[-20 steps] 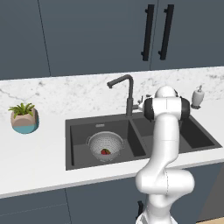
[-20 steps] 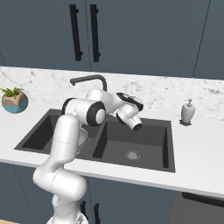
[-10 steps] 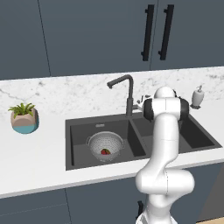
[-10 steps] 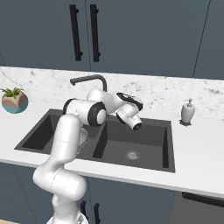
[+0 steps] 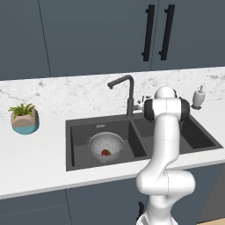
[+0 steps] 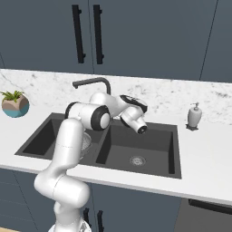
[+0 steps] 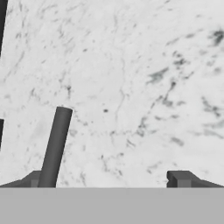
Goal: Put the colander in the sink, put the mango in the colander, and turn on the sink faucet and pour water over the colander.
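Sitting in the left basin of the sink (image 5: pixel 79 149): colander (image 5: pixel 106 146), mango (image 5: pixel 105 153) inside. Standing behind the divider: sink faucet (image 5: pixel 127 90). Hovering just right of the faucet, over the marble counter (image 7: pixel 131 78): claw (image 7: pixel 109 177), fingertips (image 7: pixel 178 177) apart, its lever (image 7: pixel 54 146) beside one.

The silver perforated colander (image 5: pixel 106 147) sits upright in the left basin of the dark double sink (image 5: pixel 79 132), with the small reddish mango (image 5: pixel 105 153) inside it (at the bottom). The dark sink faucet (image 5: pixel 126 92) stands behind the divider, spout bent leftward.
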Controlling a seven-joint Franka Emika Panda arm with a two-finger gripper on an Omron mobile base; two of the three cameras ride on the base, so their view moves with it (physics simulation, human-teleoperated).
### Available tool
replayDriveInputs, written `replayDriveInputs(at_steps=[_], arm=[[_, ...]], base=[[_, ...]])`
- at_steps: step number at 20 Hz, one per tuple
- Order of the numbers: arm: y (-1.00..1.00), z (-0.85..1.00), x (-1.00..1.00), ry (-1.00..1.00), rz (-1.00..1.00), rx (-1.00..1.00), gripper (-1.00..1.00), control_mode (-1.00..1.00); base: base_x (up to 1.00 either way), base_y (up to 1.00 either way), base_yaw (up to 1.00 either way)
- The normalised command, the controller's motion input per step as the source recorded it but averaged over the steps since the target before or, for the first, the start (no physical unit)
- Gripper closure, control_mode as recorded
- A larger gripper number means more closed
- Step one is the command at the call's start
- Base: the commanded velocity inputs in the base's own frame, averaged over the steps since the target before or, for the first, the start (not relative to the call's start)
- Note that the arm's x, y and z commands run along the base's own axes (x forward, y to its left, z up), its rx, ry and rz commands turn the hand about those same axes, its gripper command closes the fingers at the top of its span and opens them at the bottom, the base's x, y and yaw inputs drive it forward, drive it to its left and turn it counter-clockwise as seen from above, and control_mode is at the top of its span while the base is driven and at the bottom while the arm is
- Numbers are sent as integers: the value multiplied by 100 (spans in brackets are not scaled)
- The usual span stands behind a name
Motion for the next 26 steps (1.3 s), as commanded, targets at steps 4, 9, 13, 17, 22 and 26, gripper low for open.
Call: replayDriveInputs(at_steps=[4,9,13,17,22,26], arm=[[5,-4,30,0,-7,0,-100,-100],[17,0,10,0,-8,0,-100,-100],[22,1,1,0,-8,0,-100,-100],[12,4,2,0,-6,0,-100,-100],[9,5,6,0,-5,0,-100,-100],[4,14,6,0,-1,0,-100,-100]], base=[[0,0,0],[0,0,0],[0,0,0],[0,0,0],[0,0,0],[0,0,0]])
